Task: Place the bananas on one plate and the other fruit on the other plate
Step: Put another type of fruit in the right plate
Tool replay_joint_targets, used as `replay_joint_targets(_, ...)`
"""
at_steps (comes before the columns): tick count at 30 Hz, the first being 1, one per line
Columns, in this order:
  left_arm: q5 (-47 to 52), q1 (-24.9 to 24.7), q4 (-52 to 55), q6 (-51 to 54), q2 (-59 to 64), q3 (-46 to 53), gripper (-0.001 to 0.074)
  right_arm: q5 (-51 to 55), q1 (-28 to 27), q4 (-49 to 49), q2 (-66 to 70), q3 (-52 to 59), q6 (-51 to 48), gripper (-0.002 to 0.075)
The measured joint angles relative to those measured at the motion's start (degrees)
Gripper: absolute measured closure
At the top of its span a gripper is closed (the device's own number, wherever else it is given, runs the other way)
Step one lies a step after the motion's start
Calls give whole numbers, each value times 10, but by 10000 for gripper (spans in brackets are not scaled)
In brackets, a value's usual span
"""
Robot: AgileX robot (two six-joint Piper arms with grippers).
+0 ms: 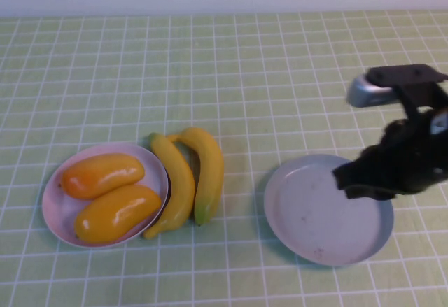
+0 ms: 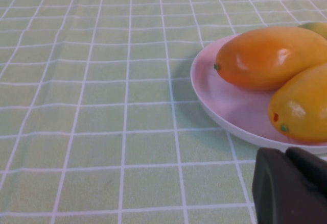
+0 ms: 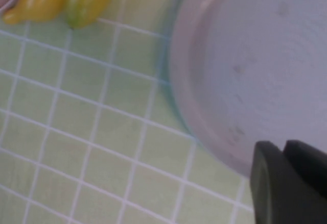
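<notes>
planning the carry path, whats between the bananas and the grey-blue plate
Only bare checked tablecloth, as the high view shows. The bananas lie beside the pink plate; the right hand hovers over the grey-blue plate's far edge.

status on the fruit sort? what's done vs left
Done: both mangoes lie on the pink plate. In hand: nothing; the right pincer hangs over the right rim of the grey-blue plate, which holds no fruit. The left pincer shows only in its wrist view, near the pink plate. Left: both bananas lie on the cloth between the plates, one against the pink plate's rim.
</notes>
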Motion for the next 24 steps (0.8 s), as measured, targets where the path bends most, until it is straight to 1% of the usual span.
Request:
replay_joint_targets(2,0,0,0,0,0,0,735,0,45,-2,54,-52,0,685)
replay_joint_targets(4,0,0,0,0,0,0,735,5,82,-4,116,-115,1,624)
replay_joint_targets(6,0,0,0,0,0,0,735,13,107,-4,170,-176,1,554)
replay_joint_targets(9,0,0,0,0,0,0,735,33,130,-5,256,-280,1,430)
replay_joint_targets(10,0,0,0,0,0,0,735,41,134,-6,283,-315,4,398)
replay_joint_targets(12,0,0,0,0,0,0,735,60,139,-7,328,-377,17,360)
replay_joint_targets(15,0,0,0,0,0,0,735,89,139,-24,390,-466,45,339)
replay_joint_targets(19,0,0,0,0,0,0,735,119,139,-52,459,-560,71,331)
replay_joint_targets(24,0,0,0,0,0,0,735,131,139,-77,511,-608,75,330)
